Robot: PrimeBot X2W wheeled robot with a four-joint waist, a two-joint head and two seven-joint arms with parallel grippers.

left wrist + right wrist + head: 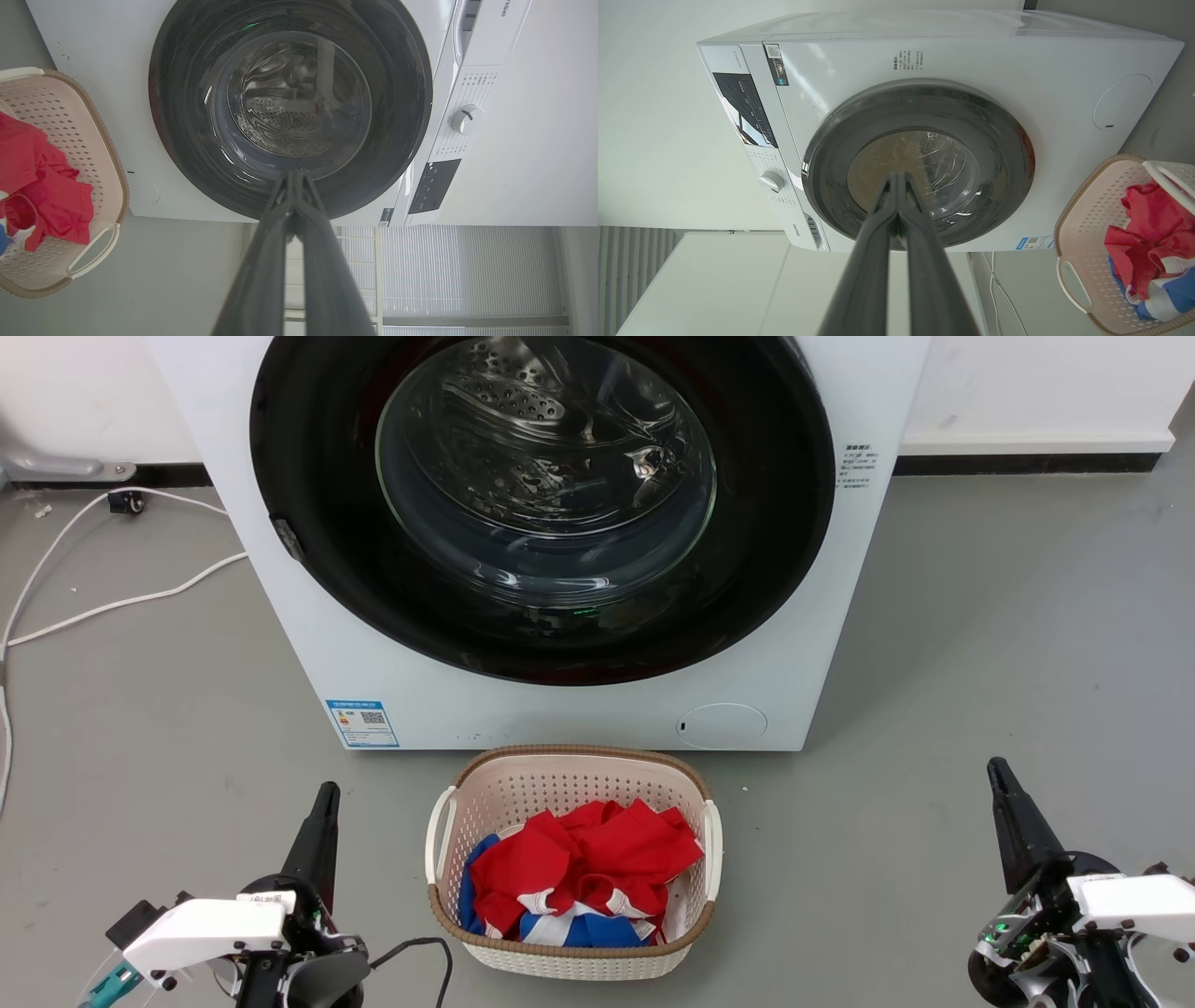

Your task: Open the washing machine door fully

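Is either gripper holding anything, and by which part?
Nothing is held. The left gripper and right gripper are shut empty, away from the round glossy black washing machine door.

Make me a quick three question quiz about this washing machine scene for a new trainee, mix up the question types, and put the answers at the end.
1. True or false: the washing machine door is closed.
2. What sits on the floor in front of the machine? A) a basket of red and blue clothes; B) a bucket of water; C) a folded towel.
3. Fill in: the fingers of the left gripper and the right gripper are ____ (open or shut).
Key: 1 true; 2 A; 3 shut.
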